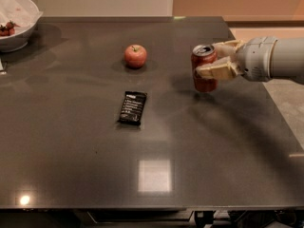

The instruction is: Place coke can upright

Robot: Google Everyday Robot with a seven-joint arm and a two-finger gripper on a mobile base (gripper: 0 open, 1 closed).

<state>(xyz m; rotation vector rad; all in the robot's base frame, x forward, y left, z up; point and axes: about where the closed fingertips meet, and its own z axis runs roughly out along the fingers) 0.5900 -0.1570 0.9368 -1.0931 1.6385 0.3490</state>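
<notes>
The red coke can (203,68) stands nearly upright at the right side of the dark table (71,141), its silver top showing. Its base is at or just above the table surface; I cannot tell whether it touches. My gripper (213,61) reaches in from the right on a grey arm, and its tan fingers (214,70) are closed around the can's upper body.
A red apple (135,56) sits left of the can. A black snack bar (132,108) lies near the table's middle. A white bowl (16,20) with food stands at the back left corner. The table's right edge runs just behind the arm.
</notes>
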